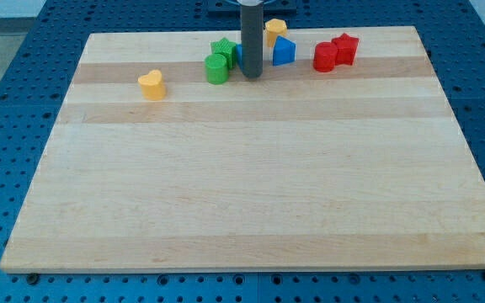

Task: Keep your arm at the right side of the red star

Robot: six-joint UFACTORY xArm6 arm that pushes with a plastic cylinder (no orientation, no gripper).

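Camera view: a pale wooden desk (251,194) seen from its near edge, lying on a blue perforated base (15,101); all blocks sit in a band close to the far edge.
My tip: the dark rod comes down from the view's top at the middle of the far edge; my tip (251,77) rests on the desk between the green blocks and the blue blocks.
Claw: the arm carries only the rod, so no claw is in the picture and its state cannot be told.
Red star: the red star (345,48) lies near the far edge, toward the far right corner, well to the view's right of my tip.
Red block: a second red block (325,57), shape unclear, touches the red star on its left side.
Blue block: a blue block (284,52) stands just right of the rod; another blue piece (237,54) shows at the rod's left edge, mostly hidden.
Green star: a green star (222,50) lies just left of the rod.
Green block: a rounded green block (216,69) touches the green star on its near side.
Yellow block: a yellow block (275,30) stands behind the blue block, closest to the far edge.
Yellow heart: a yellow heart (151,85) lies alone toward the far left corner, well apart from the rest.
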